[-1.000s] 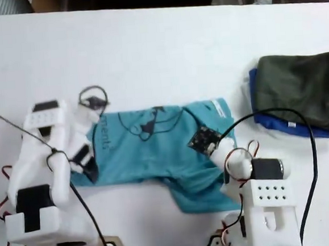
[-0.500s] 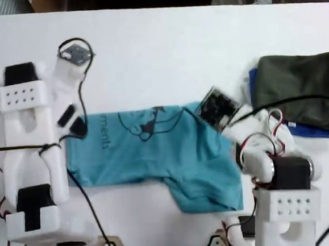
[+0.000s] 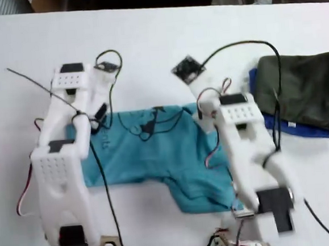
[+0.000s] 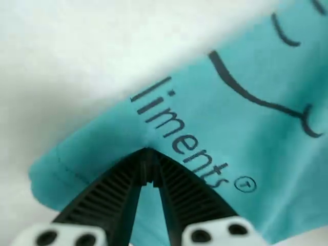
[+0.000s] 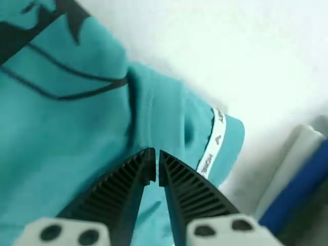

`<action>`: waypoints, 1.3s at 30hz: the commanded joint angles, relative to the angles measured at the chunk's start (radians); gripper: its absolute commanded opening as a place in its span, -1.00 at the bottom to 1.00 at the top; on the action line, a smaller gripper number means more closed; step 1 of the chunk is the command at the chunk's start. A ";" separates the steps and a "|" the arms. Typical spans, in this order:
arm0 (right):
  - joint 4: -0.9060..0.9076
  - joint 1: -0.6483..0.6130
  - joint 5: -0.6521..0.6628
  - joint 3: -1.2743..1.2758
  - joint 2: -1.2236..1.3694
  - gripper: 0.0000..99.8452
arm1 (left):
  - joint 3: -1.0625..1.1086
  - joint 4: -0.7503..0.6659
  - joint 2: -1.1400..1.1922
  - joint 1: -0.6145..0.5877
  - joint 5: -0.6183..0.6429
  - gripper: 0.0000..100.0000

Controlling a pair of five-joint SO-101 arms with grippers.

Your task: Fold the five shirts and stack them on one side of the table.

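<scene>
The teal shirt [image 3: 155, 149] lies rumpled in the middle of the white table [image 3: 158, 38], the left gripper [image 4: 148, 169] pinching its printed edge and the right gripper [image 5: 154, 166] clamped on cloth by the collar label, near the folded stack [image 3: 304, 89].

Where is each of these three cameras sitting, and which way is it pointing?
High view: fixed above the table, looking down; the left arm and right arm show over the teal shirt, folded stack beside it.
Left wrist view: on the left arm's wrist, looking past the left gripper at the shirt's printed end.
Right wrist view: on the right arm's wrist, looking past the right gripper at the shirt's labelled corner.
Shared: all show the teal shirt; high and right wrist views share the folded stack.
</scene>
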 commanded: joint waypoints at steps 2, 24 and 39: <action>-0.022 0.058 -0.038 -0.173 0.199 -0.96 | -0.222 0.095 0.118 -0.100 0.006 -0.95; 0.255 0.082 -0.040 -0.591 0.344 -0.96 | -0.736 0.180 0.261 -0.077 0.002 -0.95; 0.354 -0.097 -0.031 -0.132 -0.358 -0.96 | 0.392 -0.207 -0.308 -0.252 -0.144 -0.94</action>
